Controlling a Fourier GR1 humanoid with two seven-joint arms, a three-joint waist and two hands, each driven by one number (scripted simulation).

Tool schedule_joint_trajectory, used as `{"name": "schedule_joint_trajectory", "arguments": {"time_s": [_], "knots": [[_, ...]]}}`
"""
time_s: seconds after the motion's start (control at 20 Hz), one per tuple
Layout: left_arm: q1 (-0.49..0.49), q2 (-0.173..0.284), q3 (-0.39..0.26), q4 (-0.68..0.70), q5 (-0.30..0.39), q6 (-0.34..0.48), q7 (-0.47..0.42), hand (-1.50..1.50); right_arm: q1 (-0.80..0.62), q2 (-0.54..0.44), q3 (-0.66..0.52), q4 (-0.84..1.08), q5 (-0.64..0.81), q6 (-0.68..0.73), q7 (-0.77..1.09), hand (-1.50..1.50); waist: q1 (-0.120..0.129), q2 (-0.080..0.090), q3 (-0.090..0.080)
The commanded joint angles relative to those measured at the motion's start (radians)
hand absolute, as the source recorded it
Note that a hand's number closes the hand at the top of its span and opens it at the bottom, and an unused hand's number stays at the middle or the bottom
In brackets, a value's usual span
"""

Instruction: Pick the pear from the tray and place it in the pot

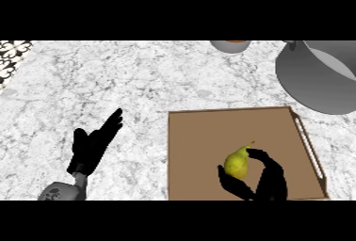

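Yellow, the pear (237, 163) is enclosed by the curled fingers and thumb of the right hand (268, 181) but is not yet lifted off the tray (201, 141), so carriage to the pot (316, 77) is left, while the left hand (94, 143) is held open over the counter (139, 75).

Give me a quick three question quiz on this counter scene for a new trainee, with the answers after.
1. True or false: the pear already lies in the pot.
2. Which hand curls round the pear: A left, B right?
3. Fill in: the pear is over the brown ____.

Key:
1. False; it is over the tray.
2. B; the right hand curls round it, while the left hand rests open over the counter.
3. tray.
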Motion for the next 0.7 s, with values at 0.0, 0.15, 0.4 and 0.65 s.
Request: {"name": "schedule_joint_trajectory", "arguments": {"time_s": [0.0,0.15,0.4,0.65], "knots": [[0.053,0.015,-0.002,-0.066,0.000,-0.022,0.014,0.00,0.000,0.024,-0.019,0.128,-0.113,-0.089,-0.107,1.50,0.008,0.015,0.017],[0.014,0.013,0.010,-0.005,0.013,-0.033,0.003,0.00,-0.051,-0.179,-0.122,-0.045,-0.411,0.067,-0.236,1.50,0.004,0.017,0.024],[0.007,0.004,0.014,-0.013,0.014,-0.020,0.007,0.00,-0.096,-0.227,-0.158,-0.110,-0.511,0.168,-0.311,1.50,0.004,0.007,0.043],[0.007,0.011,0.026,-0.008,0.016,-0.014,0.011,0.00,-0.127,-0.340,-0.279,-0.130,-0.673,0.279,-0.454,1.50,-0.018,0.010,0.042]]}}
